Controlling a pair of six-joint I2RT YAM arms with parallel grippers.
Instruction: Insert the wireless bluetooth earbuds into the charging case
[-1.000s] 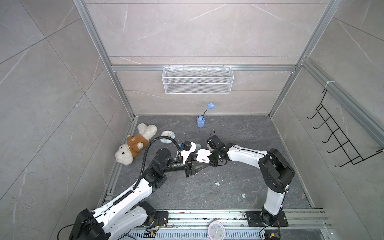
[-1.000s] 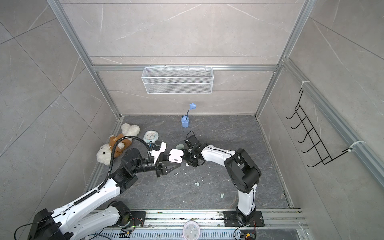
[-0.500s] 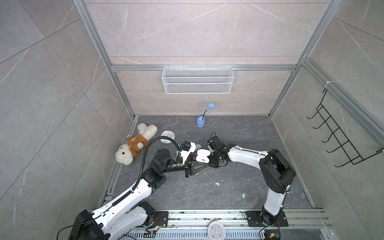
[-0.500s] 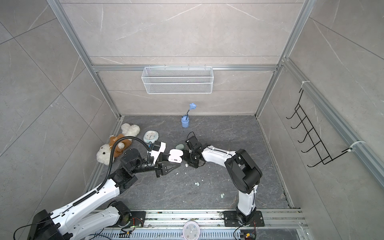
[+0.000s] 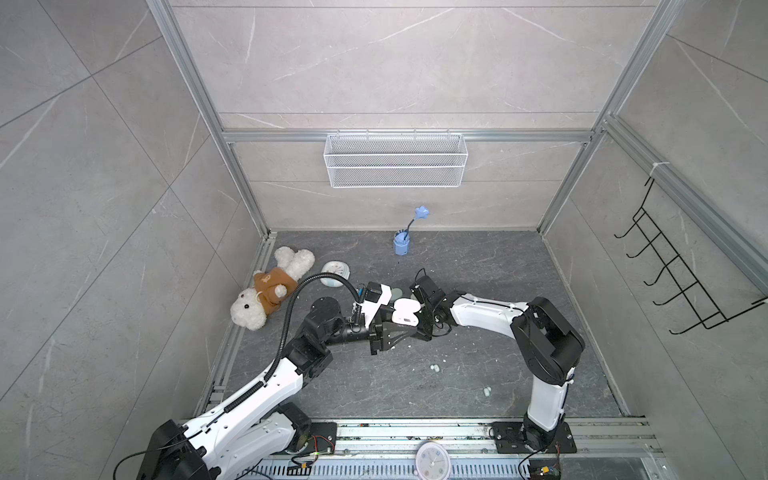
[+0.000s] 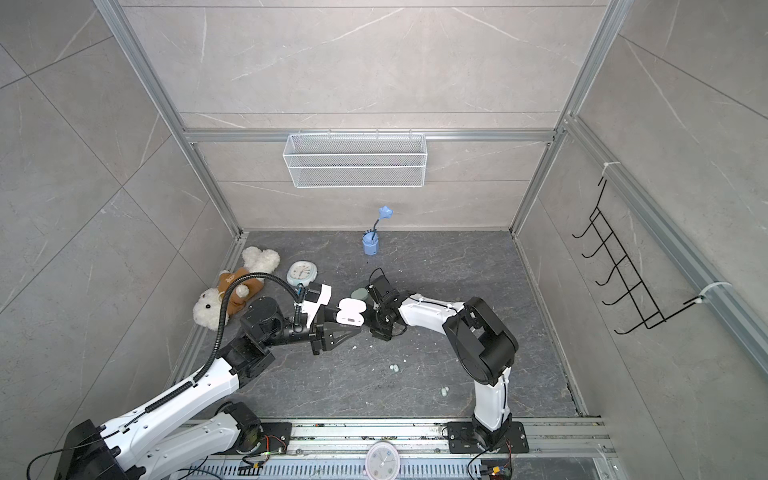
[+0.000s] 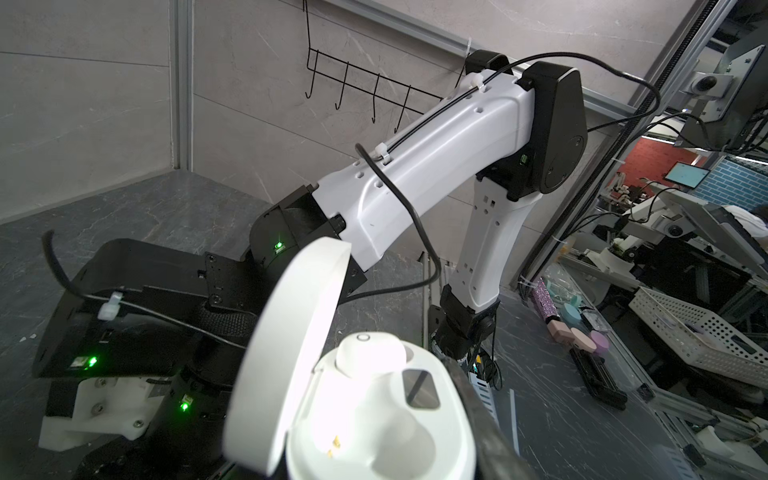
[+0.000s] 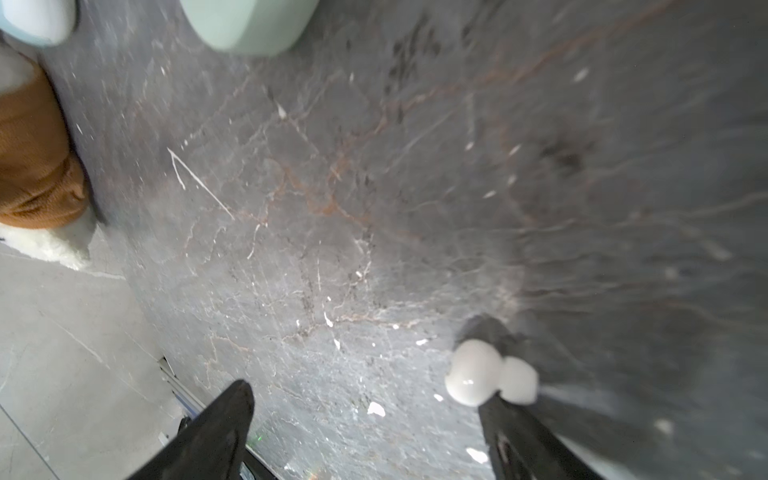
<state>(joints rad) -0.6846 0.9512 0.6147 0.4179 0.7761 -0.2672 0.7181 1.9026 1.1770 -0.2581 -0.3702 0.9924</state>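
White plastic marks the leftmost item: the charging case (image 7: 449,436) is clamped in the closed left gripper (image 5: 402,322), with its lid (image 7: 291,353) swung open. One white earbud (image 7: 370,353) is seated in its socket, while the neighbouring socket (image 7: 399,440) is empty, its contacts bare. Just behind, what appears to be a mint-green case (image 6: 359,294) is set on the floor (image 5: 478,270). Next, the right gripper (image 8: 365,399) is spread wide with nothing between its fingers. A second white earbud (image 8: 490,378) lies at one fingertip, though contact cannot be told. Further right, two mint-green earbuds (image 5: 435,368) (image 5: 487,390) are scattered, well apart from both grippers. No lavender buds can be made out. The task is judged barely begun: one bud is placed, and the rest are yet to be inserted.
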